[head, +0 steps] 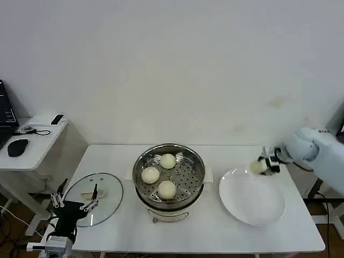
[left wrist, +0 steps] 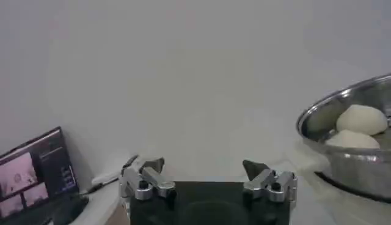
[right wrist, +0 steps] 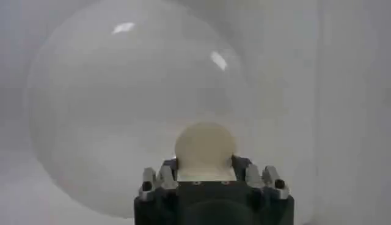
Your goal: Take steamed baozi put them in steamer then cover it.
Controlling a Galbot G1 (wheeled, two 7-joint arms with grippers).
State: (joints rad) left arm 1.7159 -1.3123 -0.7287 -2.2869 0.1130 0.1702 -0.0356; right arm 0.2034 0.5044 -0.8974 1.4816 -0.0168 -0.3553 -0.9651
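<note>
Nearby, cover point(head: 95, 198) beside steamer point(head: 170, 181)

A white table point(head: 215, 236) carries everything. The steamer point(head: 169, 180) sits at centre. The cover point(head: 97, 191) lies at nine o'clock, a white plate point(head: 252, 201) at three.

My head camera looks forward and down over the whole table point(head: 215, 236). My left wrist camera sits low at the table's left edge, facing past its gripper point(left wrist: 208, 174) toward the back wall, the steamer point(left wrist: 348, 140) only at the right edge of view. My right wrist camera looks closely down onto the plate point(right wrist: 122, 110), near the right edge.
</note>
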